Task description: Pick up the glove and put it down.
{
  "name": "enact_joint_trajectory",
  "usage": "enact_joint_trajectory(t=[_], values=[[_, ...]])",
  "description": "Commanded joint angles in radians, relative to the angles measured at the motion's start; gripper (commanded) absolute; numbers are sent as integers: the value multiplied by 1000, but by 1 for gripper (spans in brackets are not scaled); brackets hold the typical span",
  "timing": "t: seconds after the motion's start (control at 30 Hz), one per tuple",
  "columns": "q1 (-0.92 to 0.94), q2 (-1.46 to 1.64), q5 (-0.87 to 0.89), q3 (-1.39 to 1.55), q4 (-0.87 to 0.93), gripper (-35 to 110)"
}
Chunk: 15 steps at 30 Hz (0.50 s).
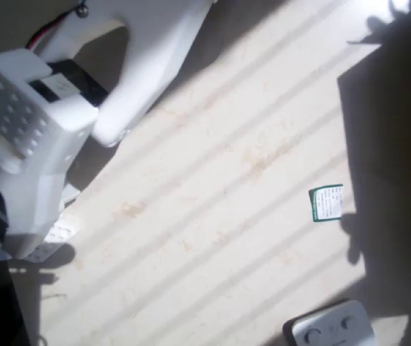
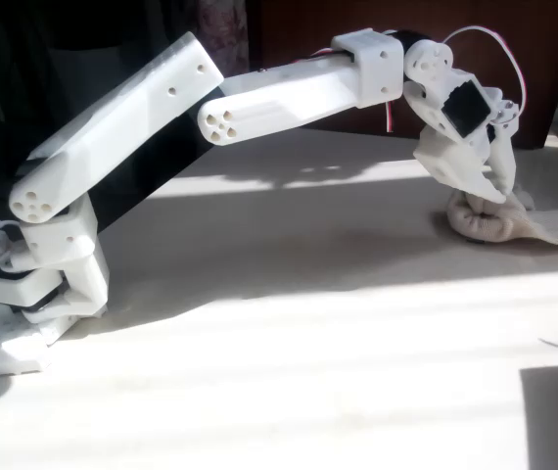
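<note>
In the fixed view, the off-white glove (image 2: 541,226) lies on the pale table at the far right, with its left end bunched up into a lump. The white arm stretches across to it, and my gripper (image 2: 482,193) points down onto that lump. Both fingers press into the bunched fabric, one on each side, so the gripper is shut on the glove. The glove still rests on the table. In the overhead view, the white arm (image 1: 40,137) takes up the top left corner.
A small green-and-white card (image 1: 326,202) lies on the table at the right of the overhead view. A grey device with round buttons (image 1: 332,326) sits at the bottom edge. Dark shadow covers the right side. The arm's base (image 2: 24,294) stands at the left of the fixed view.
</note>
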Motion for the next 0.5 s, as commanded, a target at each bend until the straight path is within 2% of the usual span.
enact_joint_trajectory(t=[0.0, 0.17, 0.33, 0.47], values=[[-21, 12, 6, -41, -2, 2], [-15, 23, 8, -44, 18, 16], [-21, 23, 8, -51, 115, 30], [-17, 11, 8, -43, 115, 35]])
